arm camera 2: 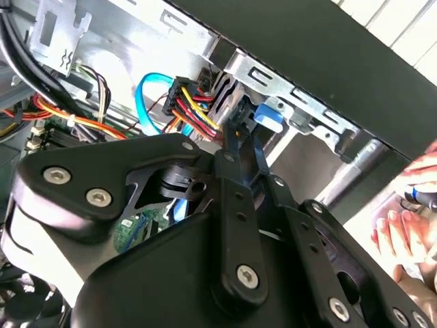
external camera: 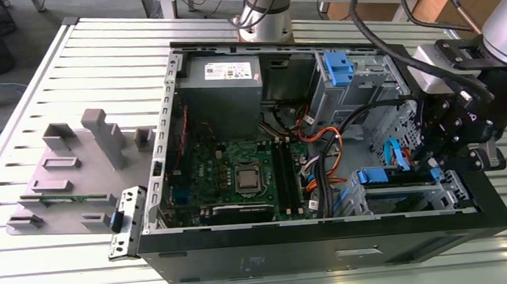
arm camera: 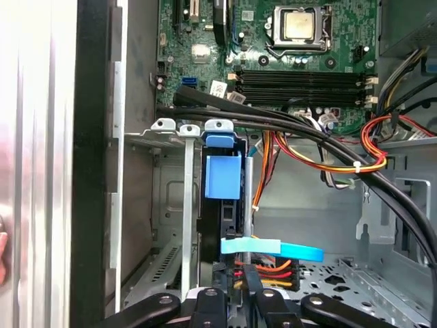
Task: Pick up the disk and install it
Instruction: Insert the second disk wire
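Note:
The disk (external camera: 375, 176) stands on edge in the low drive bay at the case's front corner, on the exterior view's right, with its blue carrier tab up. My gripper (external camera: 433, 162) reaches down into the case just beside that bay. In the first wrist view the disk (arm camera: 222, 176) sits between silver bay rails, and the gripper (arm camera: 247, 277) is at its cable end by the red, yellow and black power plug. In the second wrist view the gripper (arm camera 2: 242, 126) has its thin fingers slightly apart, right next to the disk's blue tab (arm camera 2: 268, 115).
A blue data cable (arm camera: 273, 249) and orange and black cable bundles (arm camera: 328, 160) cross near the bay. The motherboard (external camera: 237, 172) covers part of the case floor. A tall grey cage with a blue bracket (external camera: 337, 69) stands behind. A person's hand (arm camera 2: 403, 229) is outside the case wall. Grey fixtures (external camera: 73, 171) lie on the table.

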